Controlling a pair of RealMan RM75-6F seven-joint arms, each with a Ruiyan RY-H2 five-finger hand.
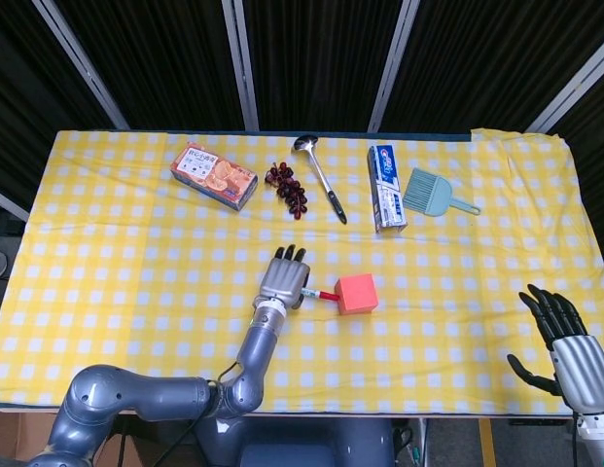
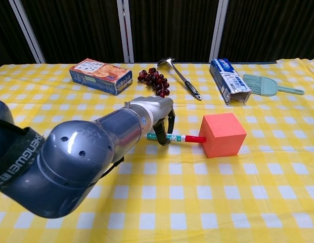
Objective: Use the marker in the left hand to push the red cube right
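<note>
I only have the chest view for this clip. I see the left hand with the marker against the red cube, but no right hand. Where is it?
Observer: In the head view the right hand shows at the near right corner of the tablecloth, well to the right of the red cube.
Operator: Is it holding anything?
Observer: No. Its fingers are spread and nothing is in it.
Operator: Does the marker line up with the cube from above?
Observer: Yes. The marker runs rightward from the left hand, and its red end meets the cube's left face.
</note>
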